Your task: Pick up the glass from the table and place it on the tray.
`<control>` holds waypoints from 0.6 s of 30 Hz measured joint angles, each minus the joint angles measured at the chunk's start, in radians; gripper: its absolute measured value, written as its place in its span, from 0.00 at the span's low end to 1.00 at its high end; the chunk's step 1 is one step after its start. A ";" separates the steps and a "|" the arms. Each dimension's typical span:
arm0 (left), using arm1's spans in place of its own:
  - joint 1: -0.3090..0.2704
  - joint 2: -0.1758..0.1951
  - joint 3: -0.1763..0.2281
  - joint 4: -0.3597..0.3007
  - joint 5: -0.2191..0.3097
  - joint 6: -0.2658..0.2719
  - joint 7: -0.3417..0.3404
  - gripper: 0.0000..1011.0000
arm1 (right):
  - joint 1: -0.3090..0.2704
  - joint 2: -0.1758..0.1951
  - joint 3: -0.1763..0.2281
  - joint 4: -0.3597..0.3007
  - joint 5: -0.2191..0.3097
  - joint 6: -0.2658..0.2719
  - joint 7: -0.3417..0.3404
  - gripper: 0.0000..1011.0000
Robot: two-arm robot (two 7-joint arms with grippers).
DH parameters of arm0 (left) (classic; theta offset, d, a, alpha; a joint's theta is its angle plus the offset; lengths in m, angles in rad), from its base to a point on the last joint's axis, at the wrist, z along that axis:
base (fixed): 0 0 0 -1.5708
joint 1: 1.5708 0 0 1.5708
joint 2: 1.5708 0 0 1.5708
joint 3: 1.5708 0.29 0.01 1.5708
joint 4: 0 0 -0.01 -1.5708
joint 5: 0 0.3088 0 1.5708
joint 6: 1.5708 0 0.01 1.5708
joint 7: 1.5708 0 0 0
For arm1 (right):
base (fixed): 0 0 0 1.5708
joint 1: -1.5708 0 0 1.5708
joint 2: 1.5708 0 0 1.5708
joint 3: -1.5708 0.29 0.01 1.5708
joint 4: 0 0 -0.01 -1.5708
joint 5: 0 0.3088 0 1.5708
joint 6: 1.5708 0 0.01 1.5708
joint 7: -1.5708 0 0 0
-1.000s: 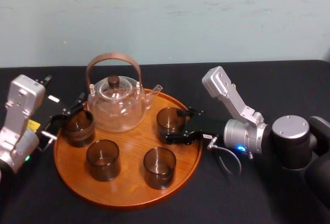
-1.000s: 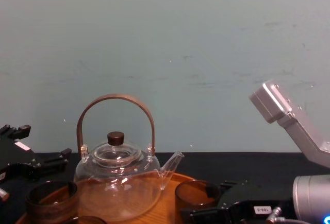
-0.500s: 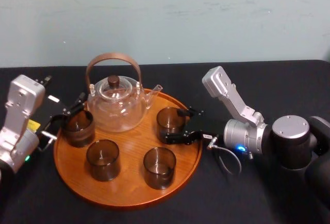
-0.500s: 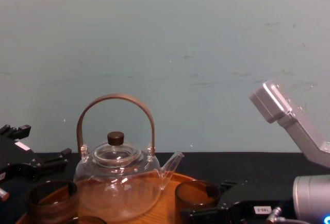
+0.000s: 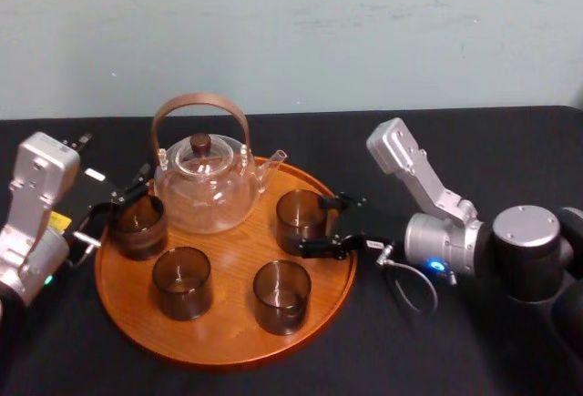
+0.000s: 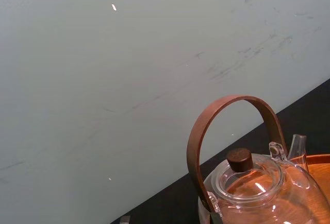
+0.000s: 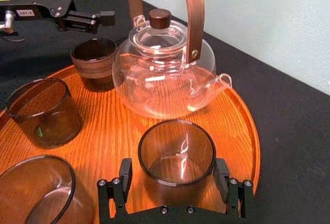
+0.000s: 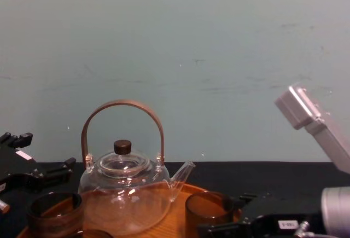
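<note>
Between the spread fingers of my right gripper [image 5: 319, 226] [image 7: 172, 172] a smoky glass [image 5: 299, 218] [image 7: 176, 154] stands upright on the round wooden tray [image 5: 228, 328] [image 7: 242, 131]. In the right wrist view there is a gap between the glass and each finger [image 7: 124, 175], so this gripper is open and holds nothing. The chest view shows the same glass [image 8: 206, 212] beside that gripper [image 8: 224, 213]. At the tray's left rim my left gripper [image 5: 118, 209] [image 8: 33, 175] is open, next to another glass [image 5: 138, 226].
A clear teapot [image 5: 205, 182] [image 7: 165, 74] [image 6: 252, 188] with an arched brown handle sits at the tray's back. Two more dark glasses [image 5: 182, 282] [image 5: 281, 296] stand near the tray's front. Black table [image 5: 319, 132] surrounds the tray; a pale wall lies behind.
My right arm has drawn back a little to the right, its fingers sliding off the glass's sides. The glass stays put on the tray. The left arm has not moved.
</note>
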 joint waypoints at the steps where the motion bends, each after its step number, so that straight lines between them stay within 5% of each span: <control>1: 0.000 0.000 0.000 0.000 0.000 0.000 0.000 0.99 | -0.007 0.009 0.003 -0.011 0.004 0.003 0.003 0.99; 18: 0.000 0.000 0.000 0.000 0.000 0.000 0.000 0.99 | -0.119 0.139 0.076 -0.171 0.077 0.011 -0.011 0.99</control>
